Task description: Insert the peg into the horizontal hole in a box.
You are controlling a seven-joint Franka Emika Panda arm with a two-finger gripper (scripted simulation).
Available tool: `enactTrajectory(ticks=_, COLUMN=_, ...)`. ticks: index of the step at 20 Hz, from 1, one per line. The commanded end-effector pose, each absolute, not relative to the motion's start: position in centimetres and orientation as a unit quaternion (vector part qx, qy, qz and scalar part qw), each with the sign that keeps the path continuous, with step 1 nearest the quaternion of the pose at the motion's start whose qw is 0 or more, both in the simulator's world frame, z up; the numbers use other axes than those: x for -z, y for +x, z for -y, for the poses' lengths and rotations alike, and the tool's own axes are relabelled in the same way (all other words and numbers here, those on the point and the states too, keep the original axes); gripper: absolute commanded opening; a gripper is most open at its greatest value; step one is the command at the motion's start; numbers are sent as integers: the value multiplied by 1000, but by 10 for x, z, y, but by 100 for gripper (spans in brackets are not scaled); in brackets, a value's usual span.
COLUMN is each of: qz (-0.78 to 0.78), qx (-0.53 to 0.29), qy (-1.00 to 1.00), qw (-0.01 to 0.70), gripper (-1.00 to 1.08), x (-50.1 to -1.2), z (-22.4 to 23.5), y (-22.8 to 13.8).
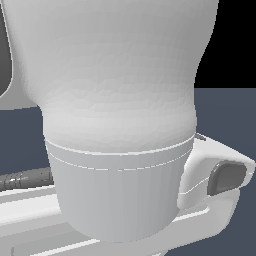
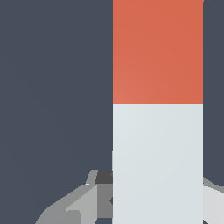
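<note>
The wrist view is showing the peg at very close range, filling a tall band of the picture, with its orange-red part at the far end and its pale grey-white part running back toward the pincer. The pincer's grey fingers are appearing on either side of the pale part of the peg, right against its edges, so the pincer is judged to be gripping the peg by that pale section; the actual contact faces are hidden behind the peg, so the exact opening cannot be read. Behind the peg, only a plain dark blue-grey surface is showing, which is taken to be the table. Neither the box nor the hole is appearing in either view, so their place relative to the peg cannot be stated. The exterior view is almost wholly blocked by the white body of the arm, with a dark cable beside it, and it is giving no information on the peg. As a judgement of progress: the grasp seems to be done, and insertion is not being shown. What is remaining is to bring the peg level with the hole, line up its free orange-red end, and push it in.
</note>
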State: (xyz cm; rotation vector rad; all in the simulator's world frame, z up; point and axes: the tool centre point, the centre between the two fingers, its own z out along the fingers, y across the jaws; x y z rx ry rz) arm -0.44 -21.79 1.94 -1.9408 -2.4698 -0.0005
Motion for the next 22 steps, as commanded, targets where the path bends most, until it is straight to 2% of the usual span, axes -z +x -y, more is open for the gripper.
enactTrajectory(ticks=1, qz=786, qx=0, qy=-618, qw=0, gripper=-100, x=-19, z=218, y=-4)
enactTrajectory(ticks=11, qz=788, qx=0, qy=-615, qw=0, gripper=-100, x=-31, z=198, y=8)
enactTrajectory(ticks=22, qz=797, qx=0, qy=-604, qw=0, gripper=-100, x=-87, z=106, y=64)
